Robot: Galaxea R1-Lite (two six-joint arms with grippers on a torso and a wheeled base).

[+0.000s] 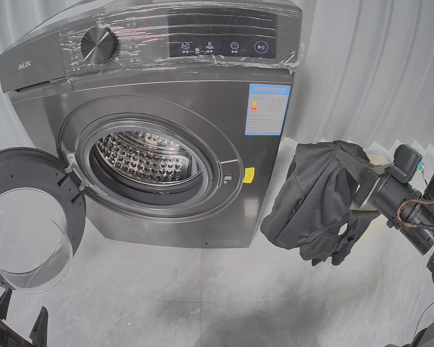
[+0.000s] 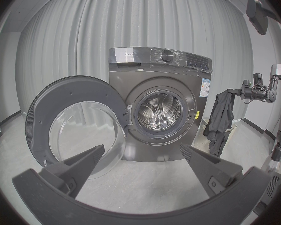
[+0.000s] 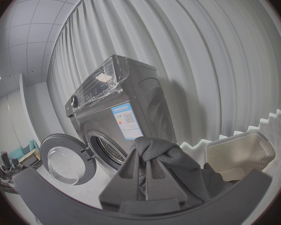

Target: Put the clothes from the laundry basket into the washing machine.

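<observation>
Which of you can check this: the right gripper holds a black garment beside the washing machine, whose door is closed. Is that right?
No. The door is swung wide open, as the head view shows. The right gripper does hold a black garment beside the washing machine.

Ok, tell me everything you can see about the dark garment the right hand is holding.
The dark garment is black, a fine mesh-like knit, bunched and creased. The right hand is shut on its upper fold, so it hangs limp, right of the washing machine and beside the pale laundry basket.
</observation>
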